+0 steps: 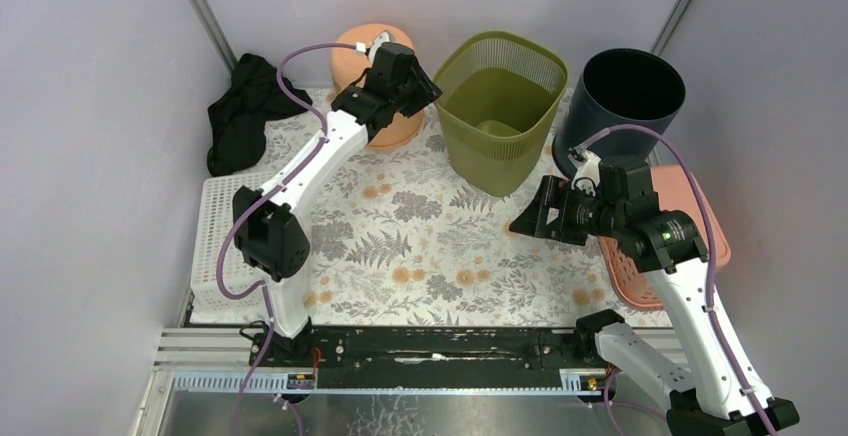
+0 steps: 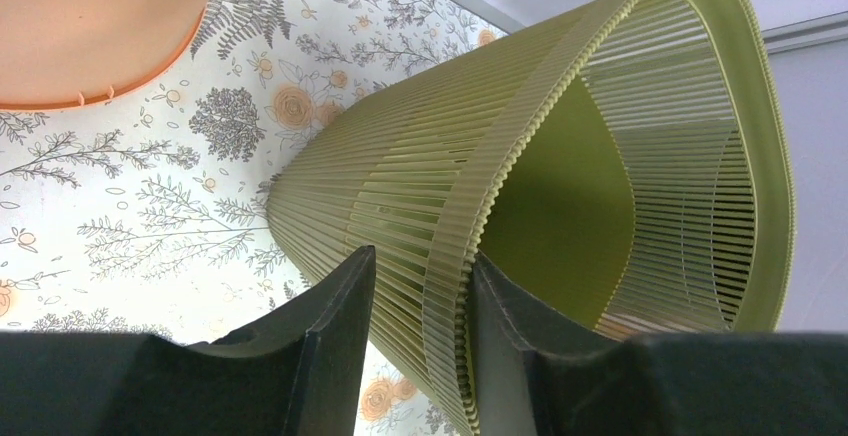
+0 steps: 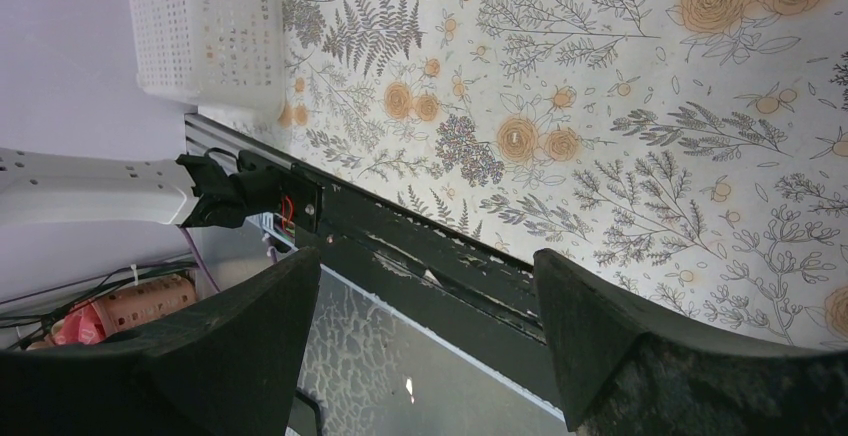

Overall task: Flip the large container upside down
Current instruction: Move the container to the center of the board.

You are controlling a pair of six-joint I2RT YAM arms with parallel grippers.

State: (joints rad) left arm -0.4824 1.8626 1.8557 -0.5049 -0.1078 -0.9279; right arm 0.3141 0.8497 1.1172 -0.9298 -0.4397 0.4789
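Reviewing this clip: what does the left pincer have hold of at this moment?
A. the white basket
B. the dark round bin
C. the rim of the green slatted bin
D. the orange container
C: in the left wrist view the left pincer has one finger outside and one inside the wall of the green slatted bin, closed on its rim.

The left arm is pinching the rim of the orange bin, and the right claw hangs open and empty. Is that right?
Not quite. The left gripper pinches the rim of the green basket, not the orange bin beside it; the left wrist view shows one finger on each side of the green wall. The right gripper is indeed open and empty.
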